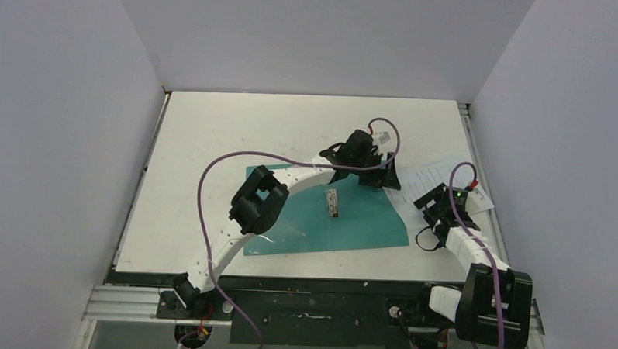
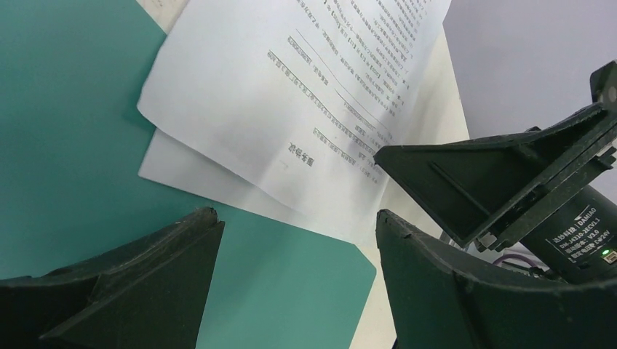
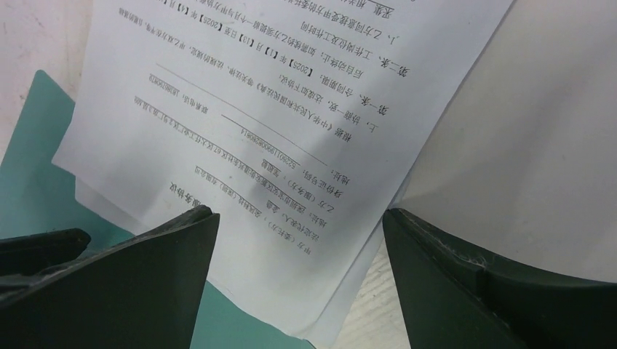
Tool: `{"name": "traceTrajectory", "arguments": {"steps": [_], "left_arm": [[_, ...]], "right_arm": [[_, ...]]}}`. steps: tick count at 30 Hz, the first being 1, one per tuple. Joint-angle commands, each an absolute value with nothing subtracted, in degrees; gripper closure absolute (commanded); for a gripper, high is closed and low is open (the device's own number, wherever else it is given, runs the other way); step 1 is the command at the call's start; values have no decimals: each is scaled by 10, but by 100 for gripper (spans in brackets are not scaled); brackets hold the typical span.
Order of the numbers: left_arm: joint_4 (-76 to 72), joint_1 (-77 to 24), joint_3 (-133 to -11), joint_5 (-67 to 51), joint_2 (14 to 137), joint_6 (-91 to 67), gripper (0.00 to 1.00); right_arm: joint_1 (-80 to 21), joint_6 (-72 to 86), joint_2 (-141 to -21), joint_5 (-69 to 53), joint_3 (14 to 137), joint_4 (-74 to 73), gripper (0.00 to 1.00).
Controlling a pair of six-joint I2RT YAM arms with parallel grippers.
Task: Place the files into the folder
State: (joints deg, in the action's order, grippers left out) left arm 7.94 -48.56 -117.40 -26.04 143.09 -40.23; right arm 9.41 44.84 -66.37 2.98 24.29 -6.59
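The white printed paper sheets (image 3: 291, 131) carried upside-down Chinese lines with headings 第一条 and 第二条 and the year 2025. A black motor housing (image 2: 582, 233) bore a label reading DAMIAO V3.0.

I'm seeing a white table (image 1: 214, 132) sitting between grey walls (image 1: 60, 96), a metal rail (image 1: 131, 302) running along its near edge.

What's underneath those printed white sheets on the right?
One short edge of the printed sheets overlaps the edge of the teal folder; the rest lies on the white table. Two sheets are stacked, so the lower sheet is mostly hidden, and anything beneath it cannot be seen.
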Motion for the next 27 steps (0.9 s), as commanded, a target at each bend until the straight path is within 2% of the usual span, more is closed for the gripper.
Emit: {"name": "traceTrajectory", "arguments": {"steps": [1, 6, 10, 14, 22, 27], "left_arm": [[67, -478, -1172, -274, 1418, -398, 24], [73, -475, -1147, -267, 1404, -388, 24], [68, -472, -1126, -265, 1392, -387, 25], [60, -470, -1106, -262, 1381, -388, 25], [52, -469, -1083, -261, 1366, -390, 25], [47, -465, -1065, -259, 1352, -390, 25]], "right_arm": [[98, 434, -679, -23, 217, -31, 17], [98, 426, -674, -49, 202, -13, 36], [95, 422, -675, -64, 191, -4, 58], [95, 418, -670, -61, 187, -4, 74], [95, 410, -656, -54, 186, -10, 94], [93, 405, -643, -75, 175, -6, 95]]}}
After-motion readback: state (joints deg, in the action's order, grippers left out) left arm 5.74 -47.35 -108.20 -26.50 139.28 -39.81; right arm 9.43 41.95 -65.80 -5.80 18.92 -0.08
